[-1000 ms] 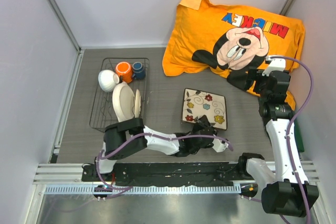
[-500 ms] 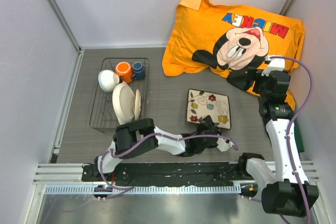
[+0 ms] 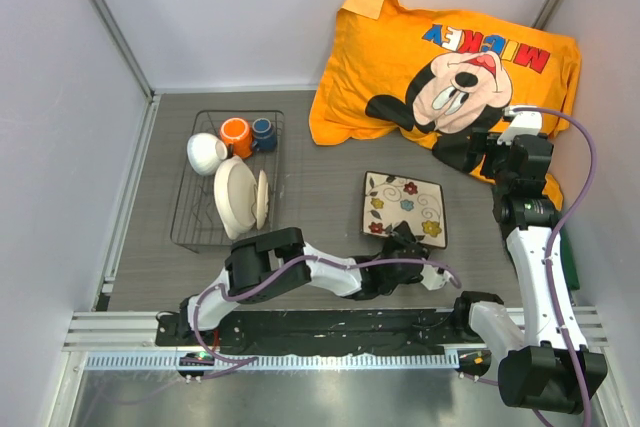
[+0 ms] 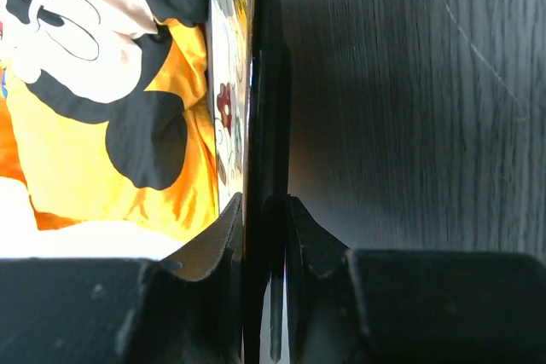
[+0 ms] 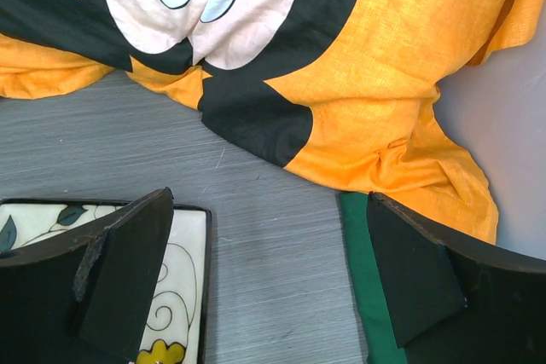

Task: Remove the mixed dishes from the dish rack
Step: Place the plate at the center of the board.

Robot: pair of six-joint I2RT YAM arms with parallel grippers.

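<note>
Left gripper (image 4: pixel 265 204) pinched narrow on the near edge of the square plate (image 3: pixel 405 207). My wrist view shows the rim edge-on between the fingers. Only the top view places the plate right of the dish rack (image 3: pixel 190 222), low over the table (image 3: pixel 320 172), perhaps touching it. Right gripper (image 5: pixel 269 266) spread wide, holding nothing, by the pillow (image 3: pixel 400 57).

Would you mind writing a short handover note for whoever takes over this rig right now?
Left gripper: shut on the near edge of the square plate; plate lies flat, right of the dish rack.
Right gripper: open, empty, near the pillow.
Done: plate is out of the rack.
To do: release it, then unload the cream bowl, white bowl, orange mug and blue cup.
</note>
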